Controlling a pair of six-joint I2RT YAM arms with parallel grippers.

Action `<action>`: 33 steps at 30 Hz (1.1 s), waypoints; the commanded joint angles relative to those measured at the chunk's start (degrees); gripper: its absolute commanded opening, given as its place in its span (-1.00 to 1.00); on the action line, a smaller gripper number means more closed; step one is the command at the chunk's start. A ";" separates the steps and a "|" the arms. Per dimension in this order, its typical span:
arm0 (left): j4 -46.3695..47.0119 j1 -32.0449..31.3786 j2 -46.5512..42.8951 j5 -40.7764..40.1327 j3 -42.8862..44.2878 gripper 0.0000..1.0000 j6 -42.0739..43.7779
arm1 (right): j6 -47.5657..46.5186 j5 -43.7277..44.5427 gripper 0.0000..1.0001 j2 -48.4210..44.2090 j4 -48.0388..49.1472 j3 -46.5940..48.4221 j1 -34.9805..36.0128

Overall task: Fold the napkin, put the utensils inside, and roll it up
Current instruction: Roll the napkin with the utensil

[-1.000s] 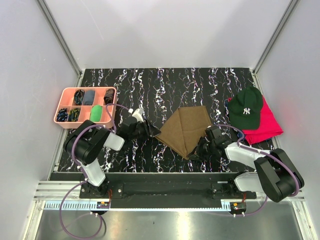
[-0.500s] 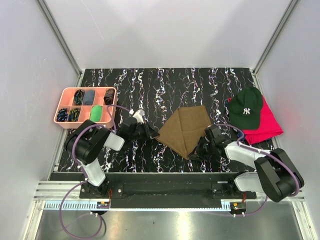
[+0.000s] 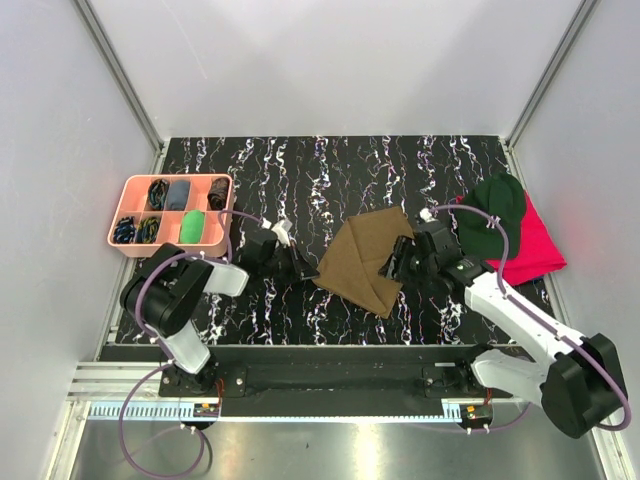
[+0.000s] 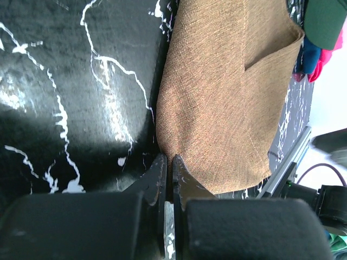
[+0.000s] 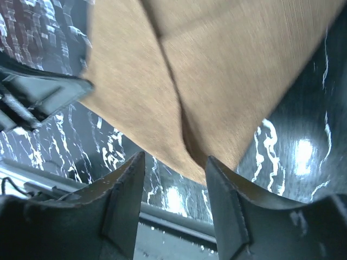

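The olive-brown napkin (image 3: 365, 262) lies folded in the middle of the black marble table (image 3: 300, 180). My left gripper (image 3: 306, 268) is low at its left corner. In the left wrist view the jaws (image 4: 167, 161) are pinched together on that corner of the napkin (image 4: 217, 97). My right gripper (image 3: 397, 262) hovers over the napkin's right side, open. In the right wrist view the cloth (image 5: 217, 81) lies beyond the spread fingers (image 5: 173, 181), with nothing between them. I cannot pick out the utensils.
A pink compartment tray (image 3: 128, 183) with several small dark items stands at the far left. A dark green cap (image 3: 497, 205) rests on a red cloth (image 3: 538, 252) at the right, close behind the right arm. The table's front edge (image 3: 320, 345) is near.
The right gripper has opened, let go of the napkin's near corner and moved farther in over the cloth. The left gripper has shut on the left corner. The napkin's outline has shifted.
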 commanded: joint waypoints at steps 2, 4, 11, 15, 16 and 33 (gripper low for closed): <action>-8.04 0.10 -2.97 1.51 3.62 -1.00 -0.41 | -10.48 11.50 0.20 0.97 -0.58 7.36 6.76; -10.94 0.10 -3.32 1.51 4.93 -1.00 -0.24 | -13.37 16.42 0.22 3.51 0.82 8.86 12.27; -17.61 1.42 -2.44 3.70 8.63 -1.00 0.55 | -19.81 34.07 0.49 17.05 6.36 16.94 31.19; -20.17 2.65 -2.27 5.81 10.13 -1.00 0.99 | -21.12 39.72 0.50 26.97 9.34 21.08 36.82; -20.53 2.91 -2.27 6.68 10.48 -1.00 0.91 | -21.39 40.51 0.49 28.39 10.05 21.70 37.87; -25.19 5.64 -1.83 9.33 13.11 -1.00 2.05 | -23.59 58.27 0.24 45.97 13.66 26.54 46.76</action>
